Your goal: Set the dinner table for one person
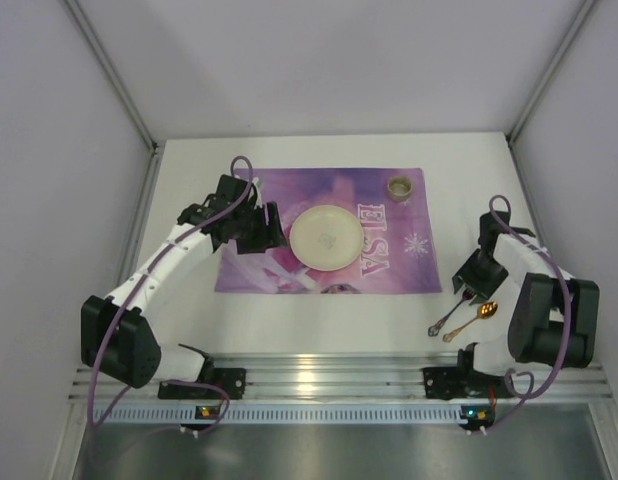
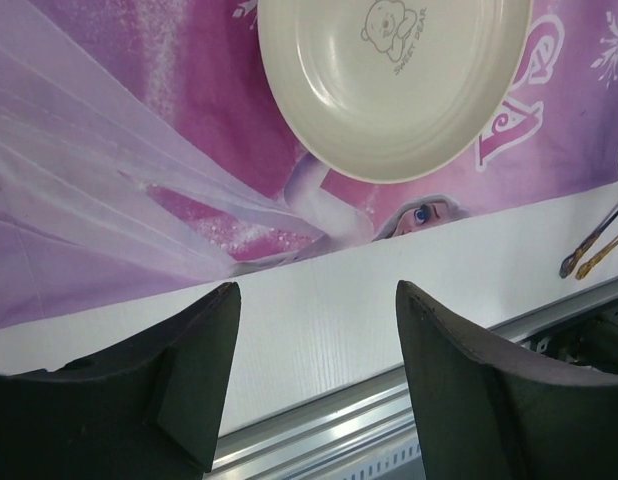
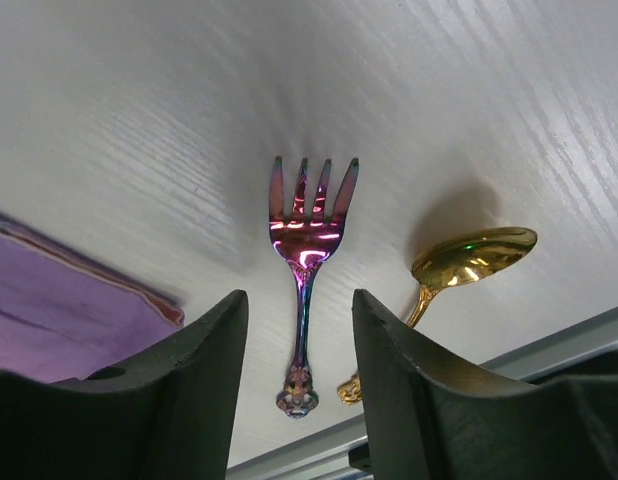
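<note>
Fork (image 3: 307, 250) flat on dinner table (image 1: 289, 320), right of mat (image 1: 389, 270); spoon (image 3: 474, 255) just beside, handles close but not touching. Right gripper (image 3: 299, 305) above fork, left gripper (image 2: 316, 300) near plate (image 1: 326, 236): jaws spread, empty. We fear a grab dragging the spoon along.

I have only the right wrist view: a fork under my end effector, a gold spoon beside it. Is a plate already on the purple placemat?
Observer: Yes, a cream plate sits near the centre of the placemat.
Operator: And is there some cup?
Observer: A small cup stands on its far right corner.
Operator: What does the left arm do?
Observer: The left end effector hovers left of the plate, open and empty.
</note>
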Action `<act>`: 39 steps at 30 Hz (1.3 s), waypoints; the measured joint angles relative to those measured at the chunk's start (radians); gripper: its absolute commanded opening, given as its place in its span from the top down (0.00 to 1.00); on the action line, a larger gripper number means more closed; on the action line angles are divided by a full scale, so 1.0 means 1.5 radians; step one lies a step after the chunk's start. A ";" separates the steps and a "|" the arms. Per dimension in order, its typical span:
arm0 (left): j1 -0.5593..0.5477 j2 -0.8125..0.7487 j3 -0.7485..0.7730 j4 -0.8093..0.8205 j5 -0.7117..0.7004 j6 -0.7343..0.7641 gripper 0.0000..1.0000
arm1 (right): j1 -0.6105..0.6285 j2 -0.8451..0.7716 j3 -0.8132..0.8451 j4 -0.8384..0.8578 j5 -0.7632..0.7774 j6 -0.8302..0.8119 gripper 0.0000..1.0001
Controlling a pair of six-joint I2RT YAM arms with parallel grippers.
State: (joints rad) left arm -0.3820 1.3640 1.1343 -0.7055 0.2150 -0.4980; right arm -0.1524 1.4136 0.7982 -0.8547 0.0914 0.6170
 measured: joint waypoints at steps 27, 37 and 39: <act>-0.006 -0.015 0.001 -0.050 -0.028 0.003 0.32 | -0.014 0.013 -0.035 0.068 -0.006 -0.016 1.00; -0.160 0.087 0.133 -0.075 -0.105 0.018 0.32 | -0.012 -0.078 0.024 0.020 -0.075 -0.007 1.00; -0.200 0.112 0.159 -0.074 -0.108 0.017 0.32 | -0.012 -0.111 0.050 0.005 -0.091 -0.004 1.00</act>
State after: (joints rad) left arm -0.6819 1.5314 1.3727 -0.8162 0.0532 -0.4721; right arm -0.1699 1.2472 0.8726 -0.8474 -0.0456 0.6109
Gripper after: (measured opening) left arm 0.678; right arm 0.030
